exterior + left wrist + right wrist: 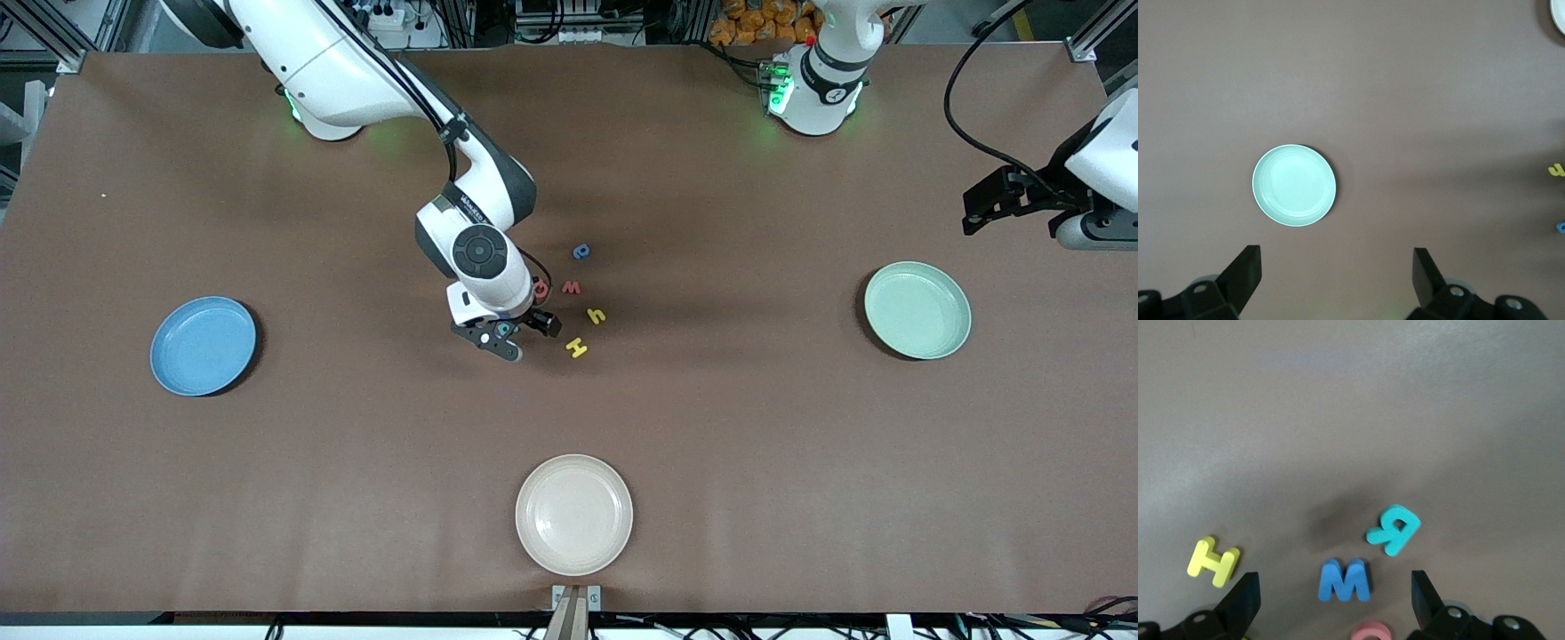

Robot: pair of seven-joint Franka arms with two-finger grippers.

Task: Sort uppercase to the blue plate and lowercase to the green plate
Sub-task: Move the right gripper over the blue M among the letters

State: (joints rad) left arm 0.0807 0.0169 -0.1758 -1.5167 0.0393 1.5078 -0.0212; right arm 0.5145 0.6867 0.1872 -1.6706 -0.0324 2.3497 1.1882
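My right gripper (pixel 516 333) (pixel 1335 600) hangs open, low over the letter cluster at mid-table. Between its fingers (pixel 1245 600) lies a blue capital M (pixel 1344 580), untouched. Around that M lie a teal capital letter (pixel 1394 529), a yellow H (pixel 1213 561) (pixel 577 348) and a red ring letter (pixel 1370 631) (pixel 540 287). The front view also shows a red w (pixel 572 287), a yellow h (pixel 596 316) and a blue a (pixel 581 252). The blue plate (pixel 203 345) sits toward the right arm's end, the green plate (pixel 917 309) (pixel 1294 185) toward the left arm's end. My left gripper (pixel 976 213) (pixel 1336 270) waits open and empty, high beside the green plate.
A cream-white plate (pixel 574 514) (pixel 1558 13) sits near the table's front edge, nearer the front camera than the letters. The brown table (pixel 356 444) runs wide between the plates.
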